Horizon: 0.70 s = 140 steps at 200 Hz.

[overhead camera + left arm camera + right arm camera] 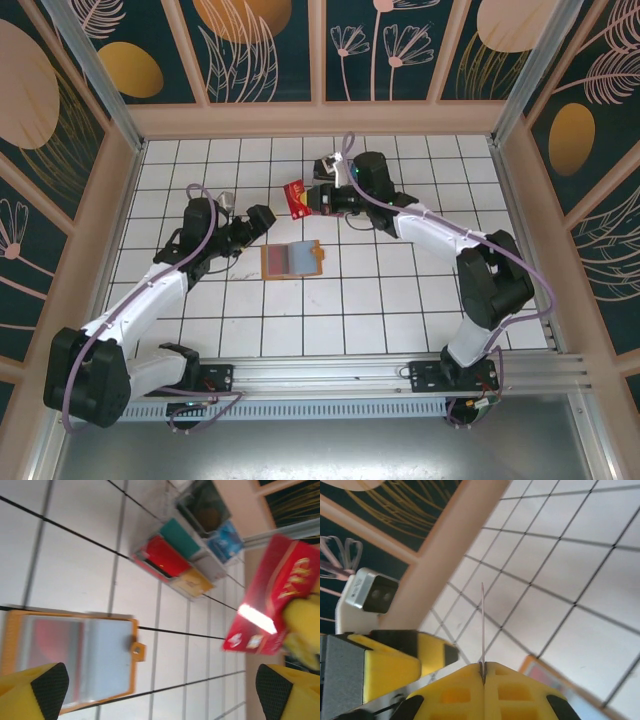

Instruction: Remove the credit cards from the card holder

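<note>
The tan-orange card holder (pixel 292 260) lies open and flat on the tiled floor, its grey-blue pockets facing up. In the left wrist view the card holder (pixel 70 655) shows a reddish card (pixel 55 645) inside its left pocket. My right gripper (pixel 318 198) is shut on a red credit card (pixel 297 198) and holds it in the air behind the holder. That card (pixel 482 625) appears edge-on, rising from the closed right gripper (pixel 483 672). My left gripper (pixel 258 222) stands open just left of the card, with nothing between the fingers of the left gripper (pixel 160 695). The red card (pixel 280 595) hangs at the right there.
A clear tray of card stacks (pixel 185 560) in red, teal, gold and blue stands on the tiles beyond the holder. The wooden wall base (pixel 450 545) runs close behind the right gripper. White tiles spread around the holder.
</note>
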Each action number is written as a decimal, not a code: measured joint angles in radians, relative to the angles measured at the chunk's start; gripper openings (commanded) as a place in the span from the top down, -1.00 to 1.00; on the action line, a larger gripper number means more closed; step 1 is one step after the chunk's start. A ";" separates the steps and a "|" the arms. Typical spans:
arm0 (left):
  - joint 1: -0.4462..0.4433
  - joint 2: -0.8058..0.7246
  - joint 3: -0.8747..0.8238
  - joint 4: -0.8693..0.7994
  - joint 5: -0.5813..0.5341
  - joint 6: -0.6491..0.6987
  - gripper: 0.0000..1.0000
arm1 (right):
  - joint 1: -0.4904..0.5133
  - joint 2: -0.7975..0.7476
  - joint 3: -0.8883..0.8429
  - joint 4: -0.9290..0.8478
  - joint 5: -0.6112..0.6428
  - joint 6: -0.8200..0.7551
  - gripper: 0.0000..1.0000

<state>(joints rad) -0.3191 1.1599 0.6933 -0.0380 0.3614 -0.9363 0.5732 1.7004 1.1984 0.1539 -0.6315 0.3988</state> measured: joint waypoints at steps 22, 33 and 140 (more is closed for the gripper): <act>0.005 -0.009 -0.008 -0.040 -0.060 0.019 -0.97 | -0.008 -0.007 0.031 -0.071 0.095 -0.128 1.00; 0.007 -0.021 -0.016 -0.058 -0.084 0.025 -0.97 | -0.012 -0.014 0.034 -0.093 0.140 -0.188 1.00; 0.035 -0.032 -0.045 -0.116 -0.193 0.054 -0.98 | -0.185 0.113 0.417 -0.410 0.218 -0.727 1.00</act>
<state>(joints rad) -0.2844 1.1278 0.6479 -0.1539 0.1680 -0.8822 0.3885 1.8130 1.6157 -0.2558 -0.4137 -0.3279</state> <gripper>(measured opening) 0.987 0.059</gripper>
